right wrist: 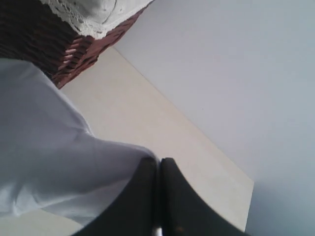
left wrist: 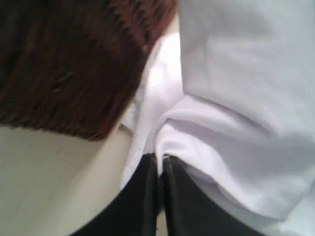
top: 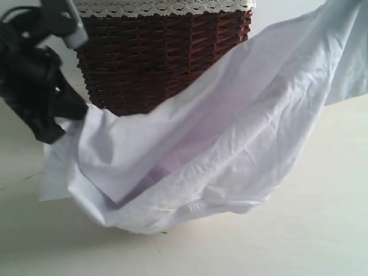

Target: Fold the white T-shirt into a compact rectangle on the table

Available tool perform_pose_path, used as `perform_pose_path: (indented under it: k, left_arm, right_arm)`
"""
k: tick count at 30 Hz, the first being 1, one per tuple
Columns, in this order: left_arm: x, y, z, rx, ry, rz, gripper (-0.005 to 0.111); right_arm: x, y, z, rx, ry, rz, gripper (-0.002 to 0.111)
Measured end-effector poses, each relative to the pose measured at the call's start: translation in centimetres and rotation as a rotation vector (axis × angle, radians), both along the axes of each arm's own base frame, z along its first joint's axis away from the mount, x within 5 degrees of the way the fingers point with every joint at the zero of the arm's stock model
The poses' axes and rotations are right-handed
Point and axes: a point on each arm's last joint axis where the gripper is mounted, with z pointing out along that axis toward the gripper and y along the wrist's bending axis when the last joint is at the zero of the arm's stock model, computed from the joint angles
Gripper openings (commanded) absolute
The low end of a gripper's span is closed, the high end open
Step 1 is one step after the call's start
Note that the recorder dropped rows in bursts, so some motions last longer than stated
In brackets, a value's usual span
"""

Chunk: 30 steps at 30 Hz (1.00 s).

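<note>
The white T-shirt hangs like a hammock above the table, its low belly sagging to the surface at the front. My left gripper holds its left end, black fingers shut on a fold of the cloth. The shirt's right end rises out of the exterior view's top right corner, so the right gripper is not seen there. In the right wrist view my right gripper is shut on the shirt's edge, high above the table. No lettering or collar loop shows.
A dark wicker basket with a lace-trimmed liner stands right behind the hanging shirt, close to my left gripper. It also shows in the wrist views. A pale wall bounds the table's far edge.
</note>
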Motion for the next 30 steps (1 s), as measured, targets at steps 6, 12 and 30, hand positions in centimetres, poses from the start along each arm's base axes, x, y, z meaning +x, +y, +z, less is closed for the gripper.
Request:
perform_pose_path:
  k: [6,12,30]
  left_arm:
    - [-0.1,4.0,3.0,-0.077,-0.097,0.203,0.0]
    - [-0.9,4.2,3.3,-0.127,-0.028,0.234,0.0]
    - [-1.7,2.8,-2.2,-0.202,0.251,0.219,0.045]
  right_arm:
    - [1.0,0.3,-0.7,-0.011,0.016,-0.025,0.0]
    - [1.0,0.5,-0.7,0.019,0.014,-0.028,0.0]
    - [0.9,2.9,-1.9,0.177,0.149,0.141,0.0]
